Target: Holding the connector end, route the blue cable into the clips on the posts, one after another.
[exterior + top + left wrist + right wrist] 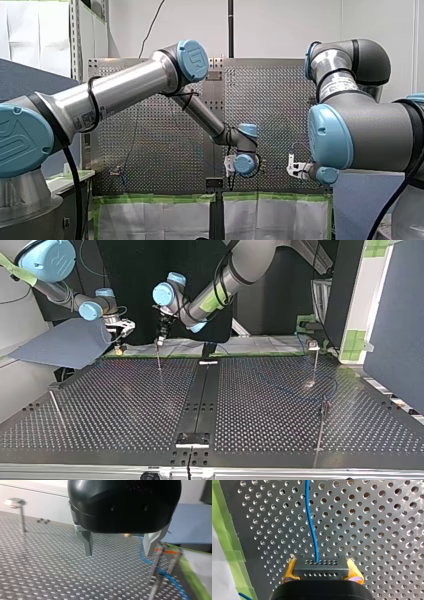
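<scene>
In the right wrist view my right gripper (321, 572) is shut with its yellow pads (289, 571) on a black connector (321, 566). The blue cable (311, 530) leaves the connector and runs ahead over the perforated plate. My left gripper (118, 555) is open, its metal fingers (86, 542) apart with nothing between them, low over the table. Beside it the blue cable (150, 562) passes thin posts (154, 567). In the top view my left gripper (160, 339) hangs over a thin post (159, 359), and my right gripper (120, 337) is at the far left.
Other posts stand on the table: one with a clip at the top view's far right (314, 360), one nearer (324, 415), one leaning at the left (55, 407). Green tape (229, 542) lines the table's far edge. A blue-grey board (65, 342) lies behind the right gripper.
</scene>
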